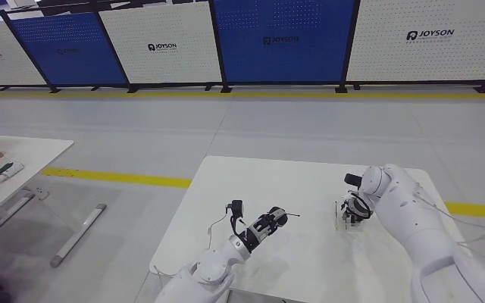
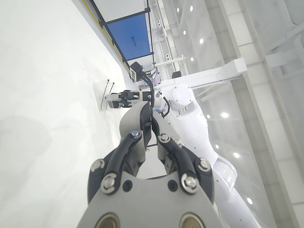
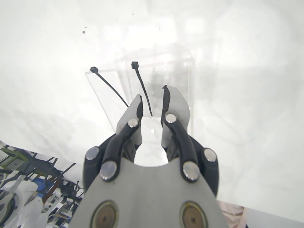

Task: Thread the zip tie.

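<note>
The right gripper (image 3: 153, 93) is standing spread, about a quarter open, touching nothing. The tail of 1 zip tie (image 3: 142, 86) is hanging in the gap between its 2 ribbed pads (image 3: 163, 102), nearer 1 pad than the other. The tie's head is pointing away from the palm, and the tie is leaning against the clear stand (image 3: 99, 91) just ahead of the fingertips. A second tie (image 3: 109, 85) is slanting along the outside of 1 finger, its tail passing behind that fingertip.

The step in hand is probably closing on the first tie. The gripper is sitting off-centre, so sliding it sideways until the tail lies mid-gap should keep the closing pads from knocking the tie against the stand. Pinching low on the tail would leave the head free for threading. The second tie is lying close enough to be caught as well, so that finger is worth watching.

Across the table (image 1: 318, 182), well apart from the right gripper, the left gripper (image 1: 274, 218) is pressed together on a thin black strap (image 1: 292, 215). The strap is sticking out past its fingertips toward the stand, and it is most likely another zip tie, though it is too fine to confirm.
</note>
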You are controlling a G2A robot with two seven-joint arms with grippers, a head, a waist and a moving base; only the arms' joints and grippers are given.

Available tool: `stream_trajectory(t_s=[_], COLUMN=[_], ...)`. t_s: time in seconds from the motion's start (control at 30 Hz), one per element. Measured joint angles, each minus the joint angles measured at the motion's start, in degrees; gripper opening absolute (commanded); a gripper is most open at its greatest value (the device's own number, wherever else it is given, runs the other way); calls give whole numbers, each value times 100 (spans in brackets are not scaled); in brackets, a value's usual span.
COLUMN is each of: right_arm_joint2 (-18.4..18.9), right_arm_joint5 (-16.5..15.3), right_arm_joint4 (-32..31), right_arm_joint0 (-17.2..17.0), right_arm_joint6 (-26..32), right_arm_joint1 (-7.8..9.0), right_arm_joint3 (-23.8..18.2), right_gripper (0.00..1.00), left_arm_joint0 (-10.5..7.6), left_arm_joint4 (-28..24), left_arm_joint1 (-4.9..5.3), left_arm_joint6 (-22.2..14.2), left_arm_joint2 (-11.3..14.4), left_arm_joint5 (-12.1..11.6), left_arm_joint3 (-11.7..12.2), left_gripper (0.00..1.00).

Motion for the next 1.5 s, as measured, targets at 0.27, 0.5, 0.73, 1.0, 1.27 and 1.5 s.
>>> stream_trajectory(t_s=[0.27, 0.5, 0.73, 1.0, 1.27, 1.5], right_arm_joint2=[13, 46, 83, 125, 234, 384], right_arm_joint5=[30, -33, -253, -328, -529, -575], right_arm_joint4=[-85, -130, -190, -268, -258, -199], right_arm_joint0=[32, 51, -18, -87, -116, -169], right_arm_joint6=[-14, -79, -231, -348, -368, -538], right_arm_joint1=[-53, -67, -41, -1, 90, 213], right_arm_joint3=[75, 112, 95, -59, -188, -314], right_gripper=[0, 0, 0, 0, 0, 0], left_arm_joint0=[0, 0, 0, 0, 0, 0], left_arm_joint4=[0, 0, 0, 0, 0, 0], left_arm_joint1=[0, 0, 0, 0, 0, 0], left_arm_joint6=[0, 0, 0, 0, 0, 0], left_arm_joint2=[0, 0, 0, 0, 0, 0], left_arm_joint5=[0, 0, 0, 0, 0, 0], left_arm_joint3=[0, 0, 0, 0, 0, 0], left_gripper=[0, 0, 0, 0, 0, 0])
